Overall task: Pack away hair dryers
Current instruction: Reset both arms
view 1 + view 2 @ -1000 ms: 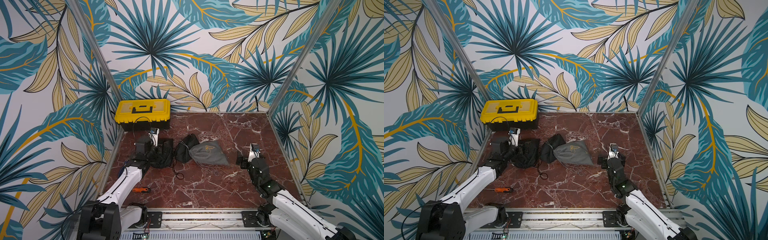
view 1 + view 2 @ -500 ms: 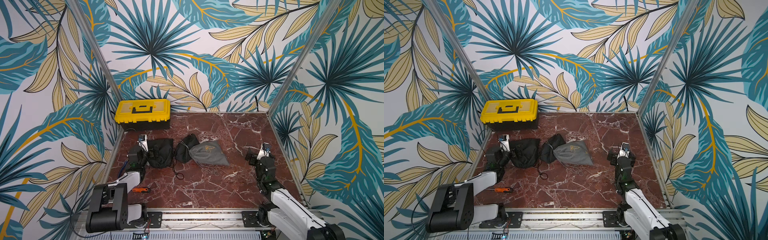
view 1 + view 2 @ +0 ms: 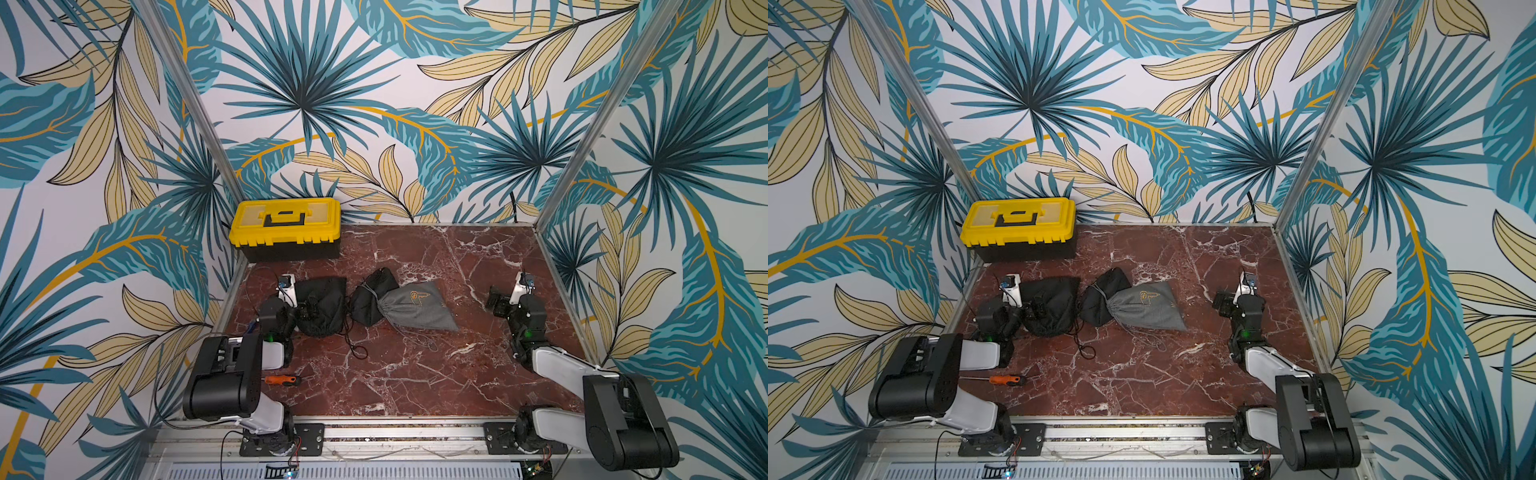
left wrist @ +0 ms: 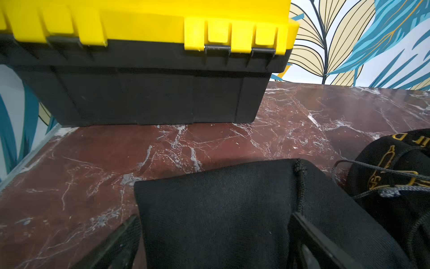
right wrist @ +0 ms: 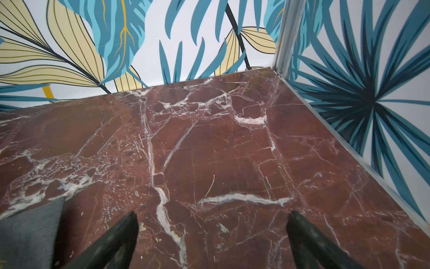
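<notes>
In both top views no hair dryers show bare anywhere on the counter. Three bulging drawstring pouches lie in a row in front of the closed yellow toolbox, so I judge the dryers are inside them. A black pouch lies nearest the left arm, and a second black pouch lies against the grey pouch. The left end effector sits right at the first black pouch. The right end effector is well apart near the right wall, holding nothing. A loose drawstring trails toward the near edge, and an orange-handled screwdriver lies by the left arm. Over to the left wrist view: the fingers are spread wide with the black pouch's fabric lying between them, unpinched as far as I can see. Right wrist view: the fingers stand wide over bare marble, with a corner of the grey pouch at the side. The job looks all but finished, so the call is a clean release. Back the left end effector straight off with its fingers wide and clear of that cord, so the pouch isn't dragged open.
</notes>
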